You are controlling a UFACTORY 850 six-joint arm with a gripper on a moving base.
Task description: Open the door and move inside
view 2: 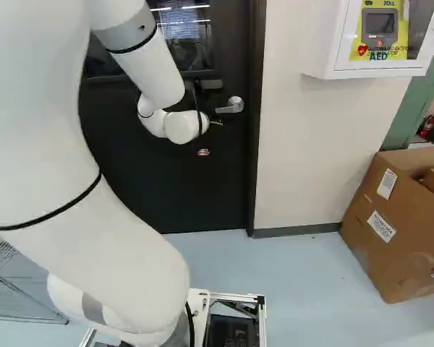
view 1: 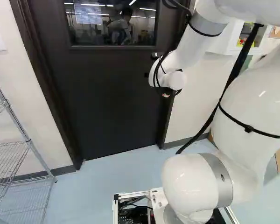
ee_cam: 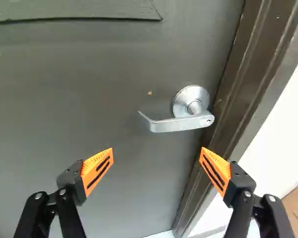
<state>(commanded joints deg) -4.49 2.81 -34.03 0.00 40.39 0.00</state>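
Ahead, shut door [view 1: 112,93], box [view 2: 398,253] rightward.

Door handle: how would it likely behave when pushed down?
The door handle looks like solid metal, so it should feel stiff. Joined to the round plate at one end only, it will probably pivot there rather than shift bodily. Its smooth, shiny surface may be somewhat slippery.
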